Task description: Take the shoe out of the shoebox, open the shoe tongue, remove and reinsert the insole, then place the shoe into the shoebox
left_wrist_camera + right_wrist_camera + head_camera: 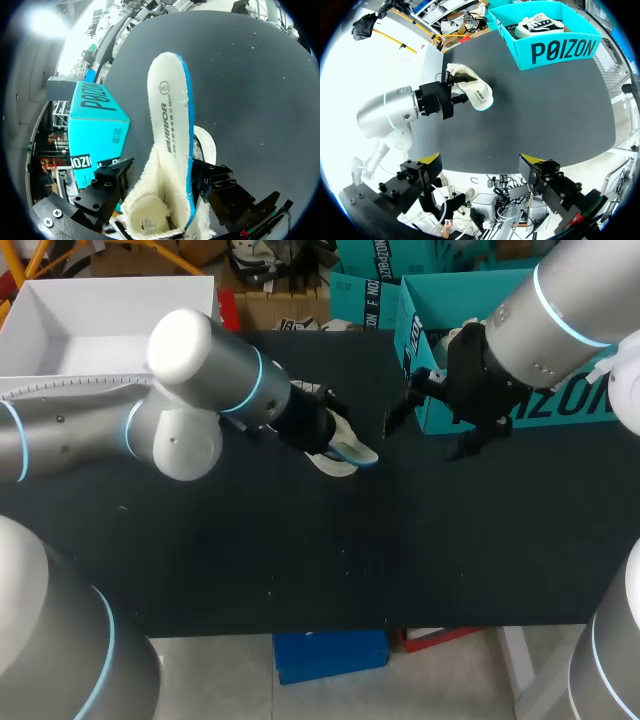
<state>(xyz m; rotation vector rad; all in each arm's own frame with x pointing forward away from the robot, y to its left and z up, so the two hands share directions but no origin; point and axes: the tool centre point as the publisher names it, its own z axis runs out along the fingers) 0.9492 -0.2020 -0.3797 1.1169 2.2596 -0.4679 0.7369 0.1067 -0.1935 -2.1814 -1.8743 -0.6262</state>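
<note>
1. Spreading across the lower and middle part of the head view, the black table (pixel 250 560) fills the ground nearest the robot.
2. Just left of that frame's centre, the left gripper (pixel 325 438) comes in from the left edge and is clamped on a white shoe (pixel 338 458). Whether the shoe touches the table I cannot tell.
3. In the left wrist view the left gripper (pixel 160 187) has its black fingers (pixel 107 187) on either side of the shoe (pixel 206 145), pressing it from both sides. A white insole (pixel 167 115) with a blue edge stands out of the shoe, pointing away from the gripper, with its heel end curled down between the fingers.
4. Right of centre in the head view, the right gripper (pixel 430 430) hangs just in front of the shoebox wall. In the right wrist view the right gripper (pixel 481 162) is spread wide, its yellow fingertips (pixel 431 160) far apart and gripping nothing. The shoe (pixel 462 75) and insole (pixel 481 96) lie well ahead of it, in the left gripper (pixel 451 89).
5. Farthest off, in the head view's upper right, the teal shoebox (pixel 580 405) sits open on the table. The right wrist view shows the shoebox (pixel 560 47) holding a second sneaker (pixel 540 24), black and white.
</note>
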